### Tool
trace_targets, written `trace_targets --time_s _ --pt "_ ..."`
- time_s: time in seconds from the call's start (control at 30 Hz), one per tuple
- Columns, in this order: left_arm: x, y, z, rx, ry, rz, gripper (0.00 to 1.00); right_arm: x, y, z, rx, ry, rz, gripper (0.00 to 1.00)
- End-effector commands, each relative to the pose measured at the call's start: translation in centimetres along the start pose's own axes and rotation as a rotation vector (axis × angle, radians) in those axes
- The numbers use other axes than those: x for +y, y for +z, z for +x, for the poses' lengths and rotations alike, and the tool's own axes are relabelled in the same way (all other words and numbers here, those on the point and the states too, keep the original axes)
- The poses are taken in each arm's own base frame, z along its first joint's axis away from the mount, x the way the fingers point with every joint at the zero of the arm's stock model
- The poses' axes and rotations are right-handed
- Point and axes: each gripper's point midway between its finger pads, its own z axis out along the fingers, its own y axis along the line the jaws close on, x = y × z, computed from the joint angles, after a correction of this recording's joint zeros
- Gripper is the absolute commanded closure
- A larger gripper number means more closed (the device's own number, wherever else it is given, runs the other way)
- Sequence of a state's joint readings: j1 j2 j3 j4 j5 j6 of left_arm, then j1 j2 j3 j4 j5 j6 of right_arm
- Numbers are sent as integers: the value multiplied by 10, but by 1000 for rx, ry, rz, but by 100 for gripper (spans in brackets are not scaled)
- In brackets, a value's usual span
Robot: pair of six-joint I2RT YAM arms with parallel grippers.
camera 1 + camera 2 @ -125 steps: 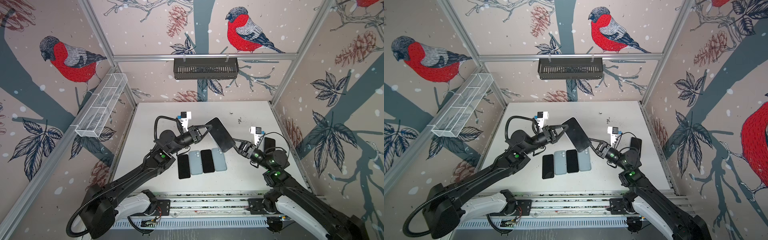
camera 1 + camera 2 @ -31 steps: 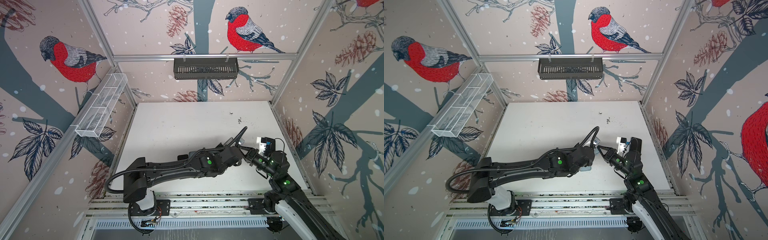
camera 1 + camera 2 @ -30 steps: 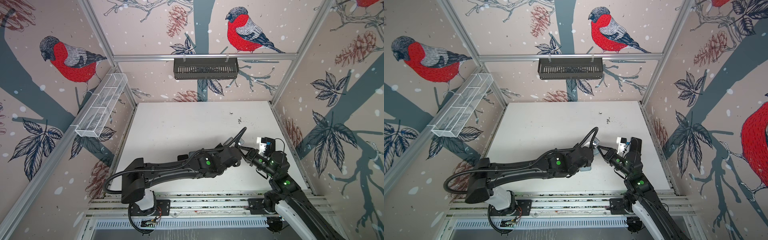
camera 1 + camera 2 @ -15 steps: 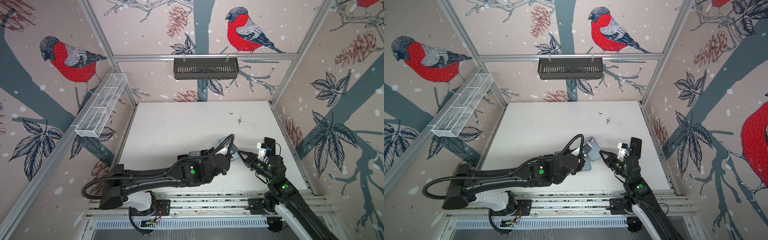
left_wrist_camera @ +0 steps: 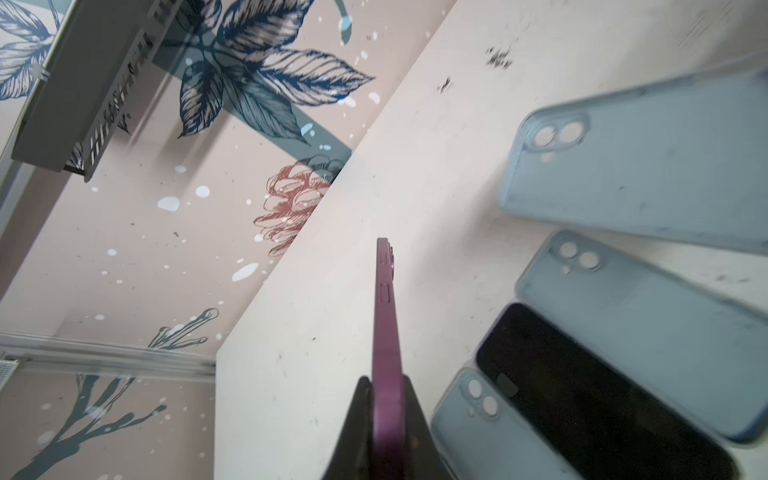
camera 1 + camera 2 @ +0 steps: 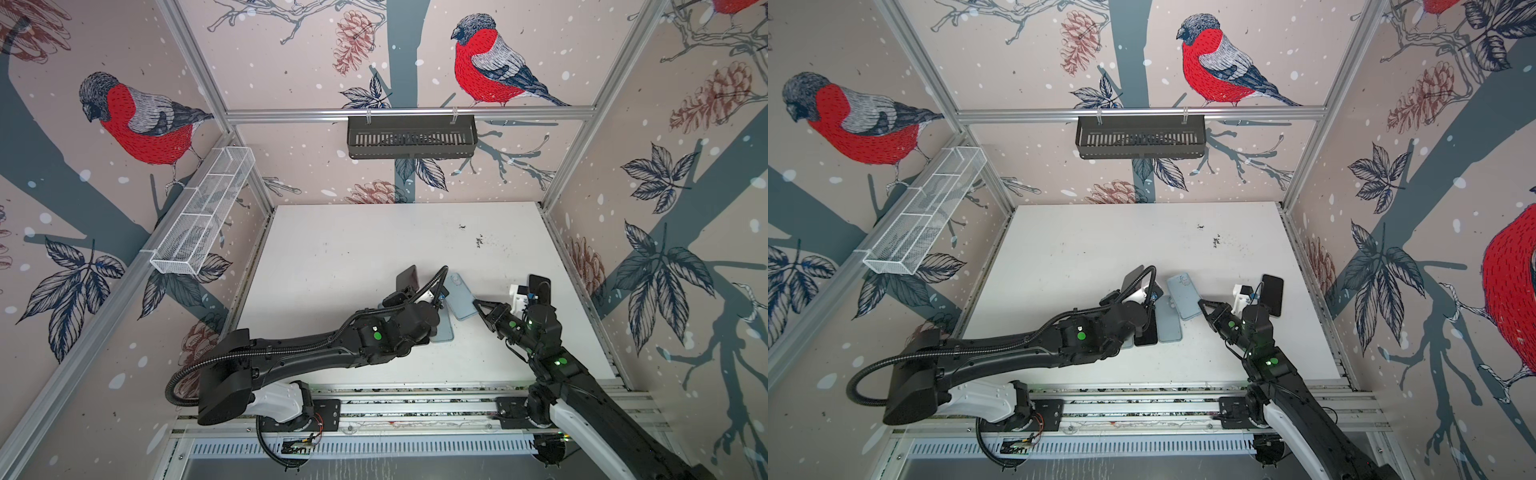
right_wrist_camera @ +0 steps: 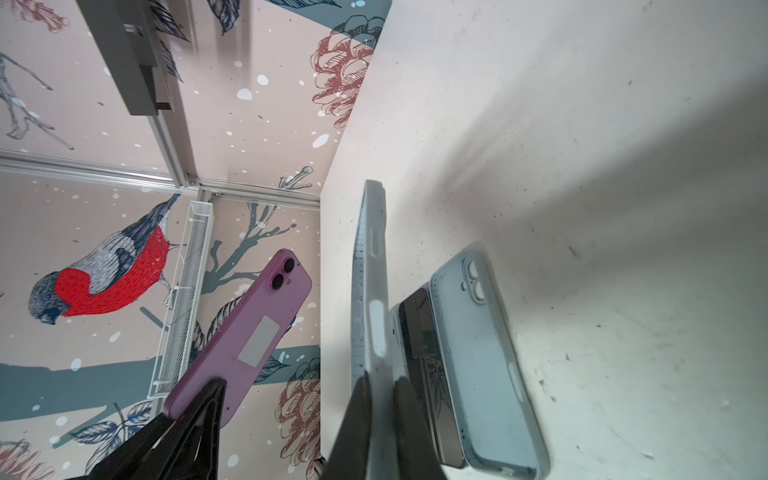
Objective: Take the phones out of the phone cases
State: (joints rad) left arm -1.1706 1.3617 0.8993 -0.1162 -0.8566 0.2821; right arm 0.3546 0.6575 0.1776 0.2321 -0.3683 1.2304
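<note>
The phone, purple-backed with a white patch, is out of the phone case. My left gripper is shut on its lower end, so in the left wrist view the phone shows edge-on. In both top views it stands tilted above the table, its dark side towards the camera. My right gripper is shut on the rim of the empty light blue phone case. In both top views the case sits just right of the phone, and the right gripper holds its near right corner.
Below the left gripper, a light blue case, a black phone and another blue case lie side by side on the white table. A dark phone lies by the right wall. A black basket and a wire basket hang on the walls.
The left gripper has drawn back to the left with the phone, away from the right gripper. The blue case stays in the right gripper, and a gap has opened between them.
</note>
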Motion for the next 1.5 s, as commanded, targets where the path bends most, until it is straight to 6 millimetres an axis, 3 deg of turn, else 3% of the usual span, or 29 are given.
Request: trace_targets --time_s 0.0,0.17,0.33,0.47,0.6,0.73,0.93,1.3,1.4,1.47 --pt "16 17 11 11 55 -32 97 37 14 -11 -17 -41 -90 100" --pt "26 38 40 51 150 -48 98 49 57 -6 -9 -10 -63 100" --pt "29 54 72 82 183 -38 99 45 105 2 -20 100 -29 100" --pt "27 62 94 101 232 -40 99 44 136 6 -64 121 12 100" --pt "22 67 116 134 265 -10 99 51 175 22 -25 115 35 100" --pt "14 66 124 98 321 26 97 45 204 36 -2 138 62 100" --pt "2 65 137 81 373 71 86 34 229 54 19 166 92 100" --pt "3 82 152 133 405 39 71 21 237 65 24 191 121 100" --pt "2 84 153 131 403 39 52 17 240 69 28 195 128 100" --pt "4 85 152 129 393 35 50 19 243 73 41 196 122 100"
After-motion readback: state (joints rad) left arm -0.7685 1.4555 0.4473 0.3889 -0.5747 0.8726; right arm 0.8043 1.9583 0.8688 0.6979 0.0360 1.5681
